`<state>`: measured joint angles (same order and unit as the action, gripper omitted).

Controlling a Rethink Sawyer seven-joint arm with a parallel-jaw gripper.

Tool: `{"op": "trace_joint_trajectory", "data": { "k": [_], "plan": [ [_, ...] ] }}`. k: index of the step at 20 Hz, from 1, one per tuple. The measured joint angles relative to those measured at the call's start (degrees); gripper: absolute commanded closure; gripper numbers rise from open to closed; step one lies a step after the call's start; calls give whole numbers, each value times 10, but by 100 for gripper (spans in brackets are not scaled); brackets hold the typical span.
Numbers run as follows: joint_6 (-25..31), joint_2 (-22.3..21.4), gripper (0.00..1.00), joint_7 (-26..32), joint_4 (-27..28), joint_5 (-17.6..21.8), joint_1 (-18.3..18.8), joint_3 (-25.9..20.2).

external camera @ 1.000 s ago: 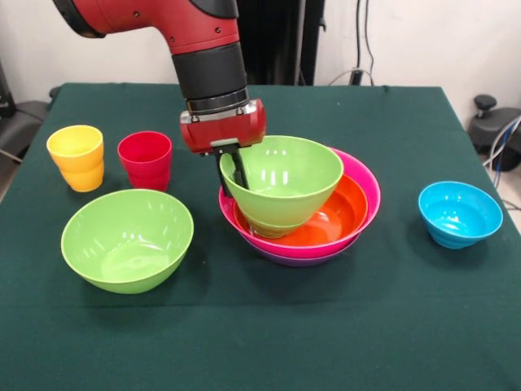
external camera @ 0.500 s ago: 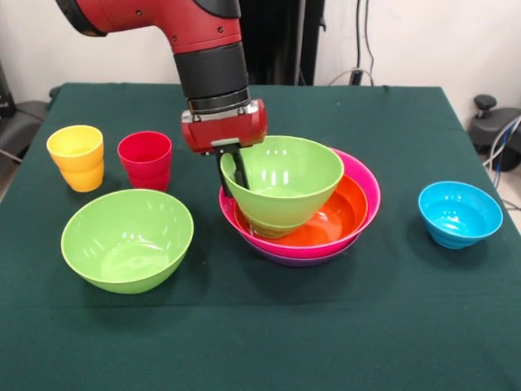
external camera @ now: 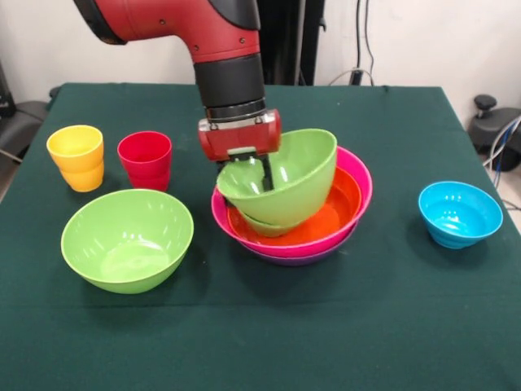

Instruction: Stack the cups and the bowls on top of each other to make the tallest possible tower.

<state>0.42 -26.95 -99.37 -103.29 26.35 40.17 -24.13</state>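
A lime green bowl (external camera: 299,181) leans inside the tower, its mouth tipped toward the left of the picture. It rests in the orange bowl (external camera: 332,217), which nests in the pink bowl (external camera: 363,189) over the purple bowl (external camera: 298,259). My gripper (external camera: 246,174) comes down from above and is open at the leaning bowl's left rim, with one dark finger (external camera: 266,173) showing inside it. Another large lime green bowl (external camera: 127,239) sits at the front left. The yellow cup (external camera: 76,156) and red cup (external camera: 145,160) stand upright behind it. A sky blue bowl (external camera: 460,213) sits alone at the right.
The green tablecloth (external camera: 342,326) covers the whole table. Black equipment and cables (external camera: 492,130) stand off the table's right edge.
My gripper has shifted right and the lime green bowl it held has tipped over to the left. The pink, orange and purple pile has slid slightly left.
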Motion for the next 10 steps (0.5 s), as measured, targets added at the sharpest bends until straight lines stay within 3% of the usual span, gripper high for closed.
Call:
{"op": "trace_joint_trajectory", "data": {
  "k": [10],
  "plan": [
    [-35, 9, 0, 0, 1, 0, -3, 4]
  ]
}}
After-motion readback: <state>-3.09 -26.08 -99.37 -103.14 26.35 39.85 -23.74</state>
